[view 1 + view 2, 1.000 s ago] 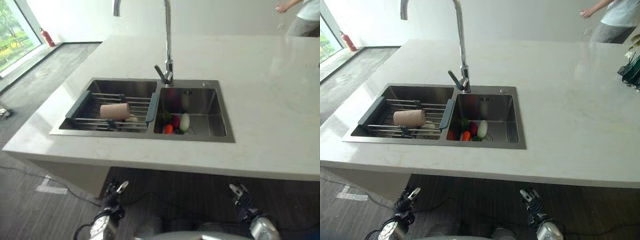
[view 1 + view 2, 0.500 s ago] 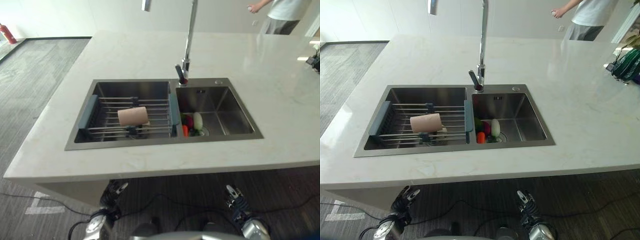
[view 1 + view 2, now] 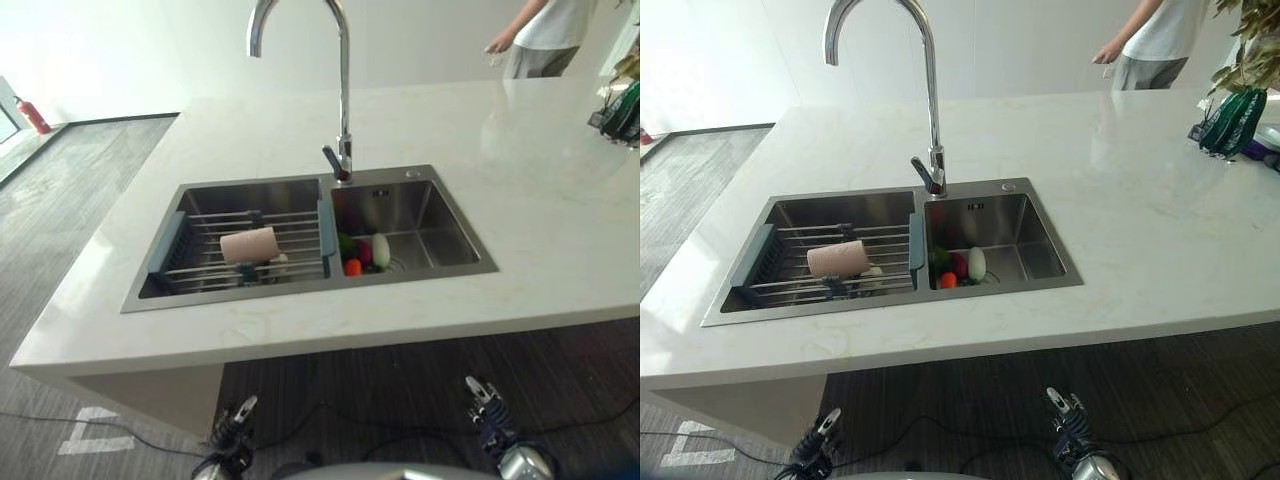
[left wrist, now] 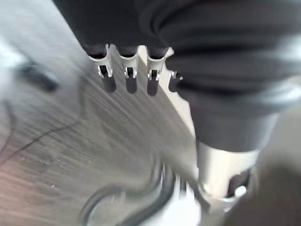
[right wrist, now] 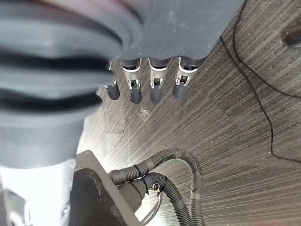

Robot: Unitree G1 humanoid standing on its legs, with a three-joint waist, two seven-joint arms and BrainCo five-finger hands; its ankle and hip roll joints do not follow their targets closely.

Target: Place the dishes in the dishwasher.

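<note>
Both hands [image 3: 1072,410] hang empty, fingers relaxed, below the sink [image 3: 440,268] (nothing grasped yet), so I'd next reach for the pink cup [image 3: 248,244] in its left basin.

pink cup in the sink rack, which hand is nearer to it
Left. The left hand hangs low below the counter edge, roughly under the pink cup lying on the rack in the left basin. The right hand hangs further off, below the right basin's side.

Likely a kitchen, double steel sink [image 3: 440,255] in pale stone island counter [image 3: 560,230], tall faucet [image 3: 343,90]
</note>
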